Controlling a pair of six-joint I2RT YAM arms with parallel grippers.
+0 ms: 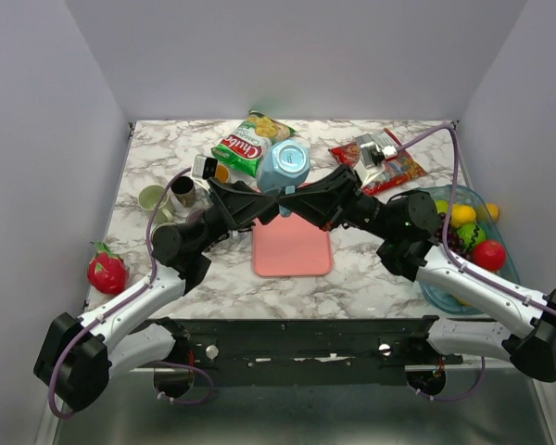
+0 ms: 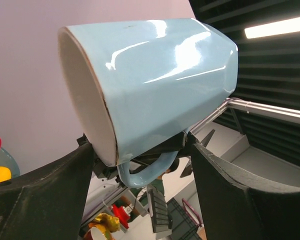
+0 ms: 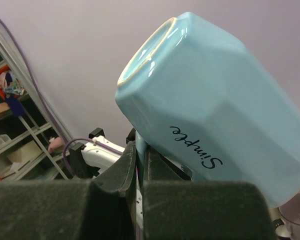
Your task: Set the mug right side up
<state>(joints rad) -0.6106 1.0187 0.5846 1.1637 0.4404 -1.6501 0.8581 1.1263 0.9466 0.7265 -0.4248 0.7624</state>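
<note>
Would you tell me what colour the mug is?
The mug is light blue, white inside; left wrist view.

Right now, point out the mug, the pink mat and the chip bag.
mug [image 1: 284, 165]: top external view, its blue body.
pink mat [image 1: 292, 250]: top external view, bare middle.
chip bag [image 1: 248, 144]: top external view, green front.

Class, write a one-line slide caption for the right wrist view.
Right fingers pinch the handle of a tilted light blue mug lettered Simple, base uppermost.
</note>
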